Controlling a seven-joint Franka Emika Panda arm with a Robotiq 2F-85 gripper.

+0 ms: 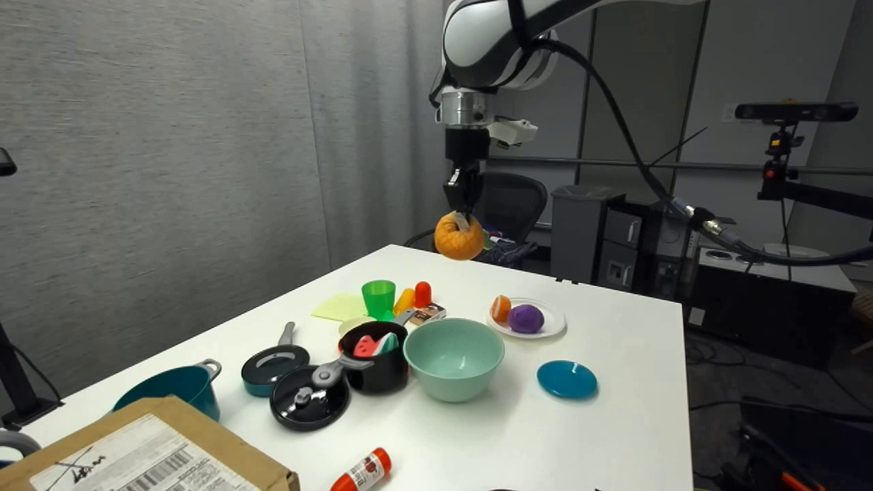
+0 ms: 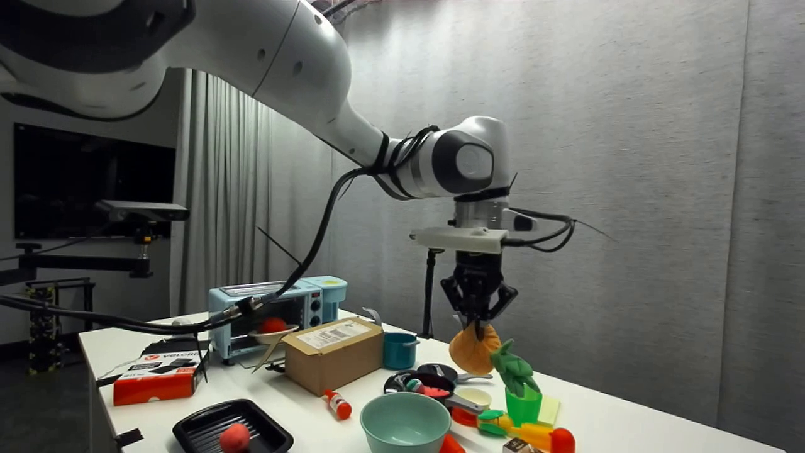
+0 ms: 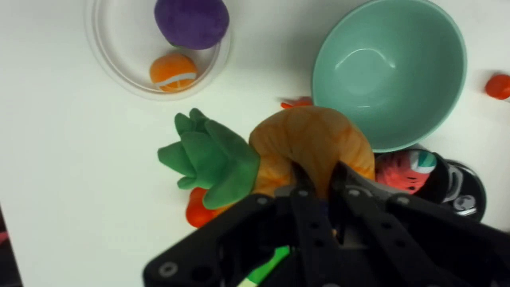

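Observation:
My gripper (image 1: 465, 210) is shut on a plush pineapple (image 1: 458, 237) with an orange-yellow body and green leaves. The fingers (image 2: 479, 330) pinch the soft body and hold the pineapple (image 2: 471, 351) in the air above the white table. In the wrist view the fingertips (image 3: 318, 171) press into the pineapple (image 3: 310, 131), and its leaves point to the left. A mint-green bowl (image 3: 398, 71) shows beyond it, at the upper right; it also stands on the table in both exterior views (image 1: 453, 368) (image 2: 405, 425). The fingers partly hide the pineapple in the wrist view.
A white plate (image 1: 556, 327) holds a purple plush and an orange piece. A black pot (image 1: 382, 375) with a watermelon plush stands against the bowl. A green cup (image 1: 379, 299), blue lid (image 1: 567, 379), pan (image 1: 273, 365), cardboard box (image 2: 333, 352) and toaster oven (image 2: 270, 314) stand about.

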